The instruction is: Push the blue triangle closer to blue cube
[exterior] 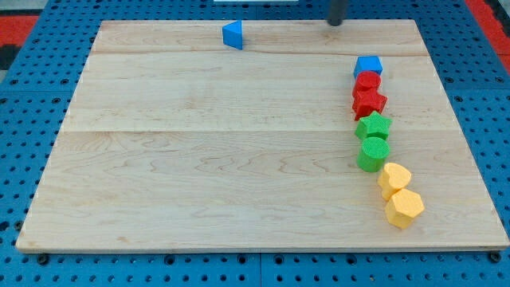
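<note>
The blue triangle point(233, 35) lies near the board's top edge, left of centre. The blue cube point(368, 66) sits at the view's right, at the head of a column of blocks. My tip point(336, 22) is at the top edge of the board, well to the right of the triangle and above-left of the cube, touching neither.
Below the blue cube runs a column: a red cylinder point(367, 81), a red star point(369, 102), a green star point(374, 126), a green cylinder point(373, 153), and two yellow blocks point(394, 178) point(405, 207). The wooden board point(199, 159) rests on a blue pegboard.
</note>
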Motion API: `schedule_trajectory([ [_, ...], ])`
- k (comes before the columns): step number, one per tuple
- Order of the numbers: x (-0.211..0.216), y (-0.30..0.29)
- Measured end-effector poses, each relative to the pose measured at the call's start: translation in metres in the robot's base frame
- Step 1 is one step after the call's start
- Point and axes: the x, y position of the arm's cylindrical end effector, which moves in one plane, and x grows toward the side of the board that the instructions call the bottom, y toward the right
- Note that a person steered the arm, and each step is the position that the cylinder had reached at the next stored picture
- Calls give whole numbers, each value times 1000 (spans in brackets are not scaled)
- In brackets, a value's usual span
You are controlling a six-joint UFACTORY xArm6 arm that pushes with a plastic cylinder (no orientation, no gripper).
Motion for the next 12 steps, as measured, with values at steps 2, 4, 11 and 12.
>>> schedule_trajectory([
  [2, 88, -181],
  [4, 42, -290],
  [11, 22, -62],
  [12, 56, 1],
])
